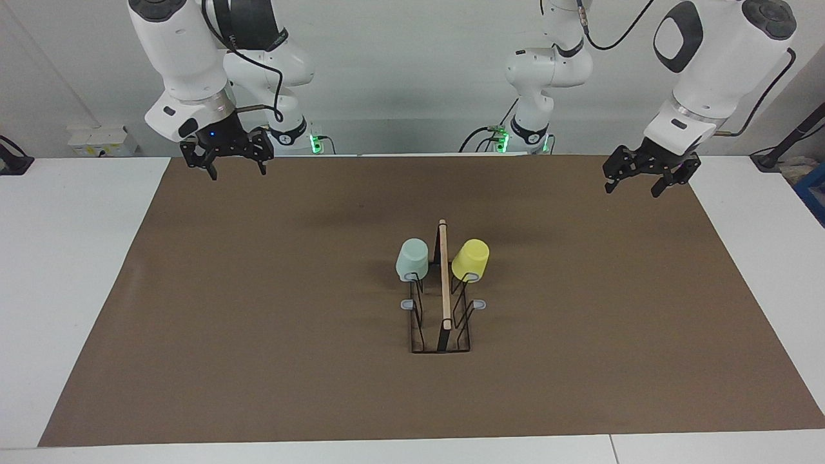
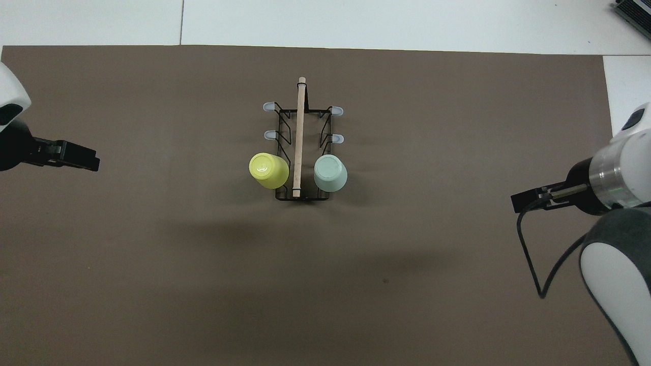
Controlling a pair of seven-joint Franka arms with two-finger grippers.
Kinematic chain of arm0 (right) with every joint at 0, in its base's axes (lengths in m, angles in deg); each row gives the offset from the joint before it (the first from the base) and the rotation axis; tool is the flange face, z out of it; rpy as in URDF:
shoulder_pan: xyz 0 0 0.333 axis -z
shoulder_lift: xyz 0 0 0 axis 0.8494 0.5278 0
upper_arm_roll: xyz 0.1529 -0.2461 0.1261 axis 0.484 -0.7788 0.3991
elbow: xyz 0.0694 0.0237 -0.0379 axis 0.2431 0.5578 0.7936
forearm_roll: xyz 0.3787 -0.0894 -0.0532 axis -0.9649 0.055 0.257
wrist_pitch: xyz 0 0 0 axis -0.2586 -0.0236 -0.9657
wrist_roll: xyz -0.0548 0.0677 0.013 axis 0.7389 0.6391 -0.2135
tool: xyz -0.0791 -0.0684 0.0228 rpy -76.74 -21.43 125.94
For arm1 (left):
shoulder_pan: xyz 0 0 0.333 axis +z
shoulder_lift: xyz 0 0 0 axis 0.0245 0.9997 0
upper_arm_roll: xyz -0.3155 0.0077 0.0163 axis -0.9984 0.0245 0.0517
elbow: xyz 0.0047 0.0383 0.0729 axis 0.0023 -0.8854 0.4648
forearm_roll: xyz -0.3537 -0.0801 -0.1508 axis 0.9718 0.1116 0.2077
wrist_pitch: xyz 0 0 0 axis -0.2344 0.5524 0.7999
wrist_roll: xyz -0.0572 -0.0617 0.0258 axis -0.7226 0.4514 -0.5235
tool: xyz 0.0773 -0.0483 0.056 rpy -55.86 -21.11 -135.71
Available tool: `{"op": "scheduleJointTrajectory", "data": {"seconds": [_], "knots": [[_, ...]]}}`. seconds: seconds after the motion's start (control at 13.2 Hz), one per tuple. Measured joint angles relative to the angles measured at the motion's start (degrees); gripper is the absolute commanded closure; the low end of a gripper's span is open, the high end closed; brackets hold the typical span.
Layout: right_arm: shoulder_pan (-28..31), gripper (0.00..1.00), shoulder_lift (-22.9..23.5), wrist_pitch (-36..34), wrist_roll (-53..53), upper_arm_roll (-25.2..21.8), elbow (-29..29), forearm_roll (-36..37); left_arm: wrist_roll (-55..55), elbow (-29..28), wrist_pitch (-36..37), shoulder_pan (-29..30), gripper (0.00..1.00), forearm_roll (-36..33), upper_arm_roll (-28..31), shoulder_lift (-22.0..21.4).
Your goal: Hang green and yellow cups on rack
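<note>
Green cup (image 1: 412,259) and yellow cup (image 1: 470,260) hung on rack (image 1: 442,319), well apart from both grippers, between them; left gripper (image 1: 634,187) and right gripper (image 1: 237,169) hovered open, empty, over the desk's mat (image 1: 258,309).

Light is even, diffuse and bright, apparently from above, and both views are sharp with no motion blur. The brown mat (image 1: 258,322) reads matte with no glare. Broad, soft-edged shadows of the arms lie across it in the overhead view, nearer the robots than the rack (image 2: 301,152), which casts only a faint shadow. The white table (image 1: 64,290) is bright but not blown out. A small highlight sits on the yellow cup (image 2: 268,170). Straight edges bend little toward the corners.
</note>
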Motion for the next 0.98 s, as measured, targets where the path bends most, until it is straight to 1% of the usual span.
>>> {"op": "scheduleJointTrajectory", "data": {"seconds": [0.98], "knots": [[0.1, 0.00, 0.1, 0.6, 0.0, -0.1, -0.4, 0.0, 0.0, 0.0, 0.0, 0.0, 0.00, 0.0, 0.0, 0.0]]}}
